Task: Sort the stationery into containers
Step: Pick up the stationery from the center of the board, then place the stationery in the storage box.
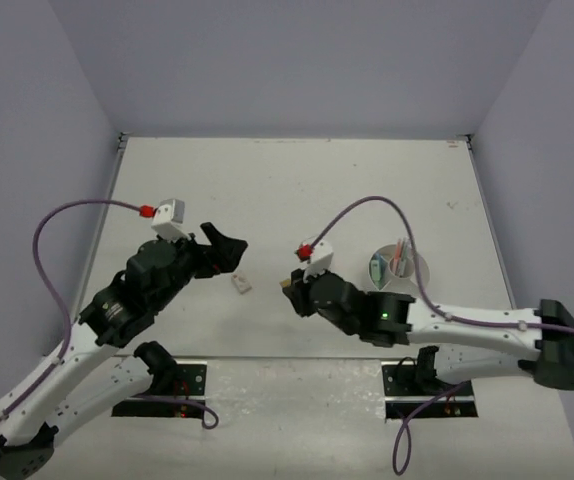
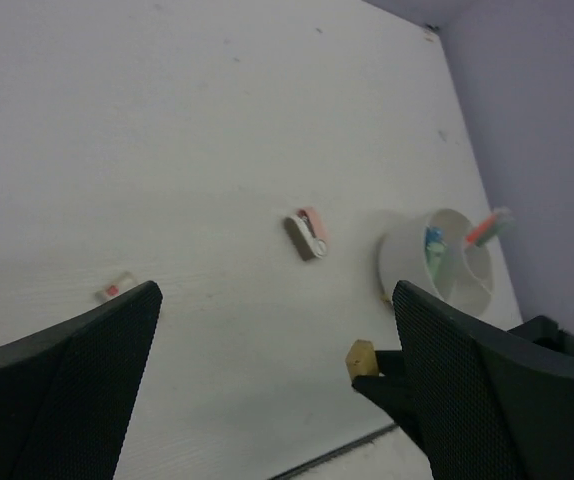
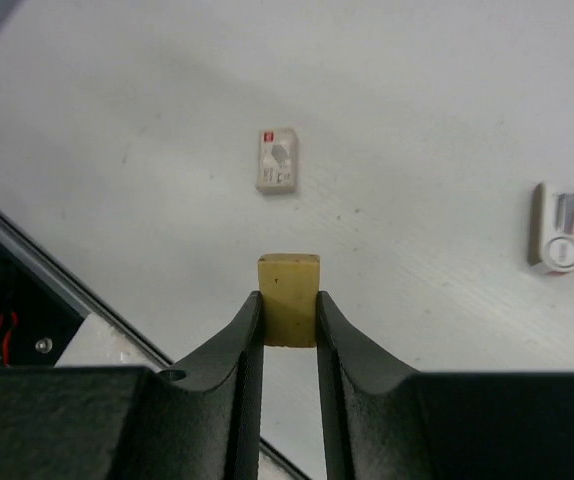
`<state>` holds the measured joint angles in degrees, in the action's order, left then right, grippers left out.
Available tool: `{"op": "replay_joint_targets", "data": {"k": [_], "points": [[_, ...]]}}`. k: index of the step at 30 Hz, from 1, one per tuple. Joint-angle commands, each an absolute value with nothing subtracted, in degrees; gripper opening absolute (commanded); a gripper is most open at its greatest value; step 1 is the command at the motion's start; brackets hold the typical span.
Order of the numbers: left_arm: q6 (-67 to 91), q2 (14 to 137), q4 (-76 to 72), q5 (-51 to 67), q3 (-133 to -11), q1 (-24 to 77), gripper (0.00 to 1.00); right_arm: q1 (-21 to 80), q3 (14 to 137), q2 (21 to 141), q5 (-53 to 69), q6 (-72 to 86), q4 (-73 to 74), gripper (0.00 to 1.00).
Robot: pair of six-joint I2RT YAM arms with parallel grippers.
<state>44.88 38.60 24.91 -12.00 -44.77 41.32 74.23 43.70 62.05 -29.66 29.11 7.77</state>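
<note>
My right gripper (image 3: 288, 305) is shut on a small tan block (image 3: 288, 272) and holds it well above the table; in the left wrist view the same tan block (image 2: 361, 357) pokes out of black fingertips. A white eraser with a red mark (image 3: 277, 160) lies beyond it, between the two grippers (image 1: 239, 284). A pink and white piece (image 3: 567, 228) lies flat to the right. The round white container (image 1: 397, 268) with dividers holds several coloured pieces. My left gripper (image 1: 225, 250) hangs open and empty, left of the eraser.
The right arm (image 1: 447, 322) stretches across the near table in front of the container (image 2: 437, 262). A dark seam at the table's near edge (image 3: 57, 270) lies just below the right gripper. Purple walls close in the table on three sides.
</note>
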Motion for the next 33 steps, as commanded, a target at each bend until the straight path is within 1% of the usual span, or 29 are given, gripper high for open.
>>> {"op": "replay_joint_targets", "data": {"k": [1, 2, 4, 6, 7, 8, 10, 18, 22, 29, 33], "points": [[52.9, 49.1, -3.9, 19.5, -42.5, 41.6, 0.98, 74.2, 35.0, 43.2, -31.9, 18.0, 4.3, 0.05], [54.4, 52.0, -8.7, 23.6, -42.2, 41.7, 0.97, 74.2, 33.5, 40.2, -31.3, 16.8, 4.8, 0.05], [55.7, 59.2, -13.8, 26.7, -43.3, 44.4, 0.94, 74.3, 32.3, 32.3, -30.6, 15.7, 6.7, 0.05], [54.3, 62.1, -15.1, 24.3, -45.7, 47.1, 0.92, 74.3, 32.5, 29.9, -32.0, 15.9, 9.8, 0.04], [53.4, 64.4, -14.4, 22.4, -48.4, 50.5, 0.91, 74.3, 33.1, 28.7, -33.3, 16.1, 10.9, 0.04], [52.6, 65.6, -12.8, 19.8, -49.9, 51.8, 0.91, 74.3, 33.4, 28.2, -33.7, 16.3, 12.1, 0.04], [52.1, 68.1, -13.5, 19.9, -51.7, 52.9, 0.89, 74.3, 34.2, 28.0, -34.0, 16.8, 14.0, 0.04], [52.5, 70.0, -15.8, 20.4, -52.1, 53.0, 0.81, 74.2, 35.0, 29.7, -33.8, 16.7, 14.8, 0.04], [52.3, 69.9, -15.2, 19.3, -52.1, 53.0, 0.79, 74.3, 35.1, 30.4, -35.1, 16.8, 14.3, 0.03], [51.1, 66.3, -10.4, 9.7, -52.4, 53.0, 0.78, 74.3, 34.7, 31.2, -34.5, 17.2, 14.9, 0.03], [51.6, 66.9, -12.3, 11.9, -52.8, 53.0, 0.78, 74.3, 34.8, 32.3, -31.7, 16.4, 14.4, 0.02]]}}
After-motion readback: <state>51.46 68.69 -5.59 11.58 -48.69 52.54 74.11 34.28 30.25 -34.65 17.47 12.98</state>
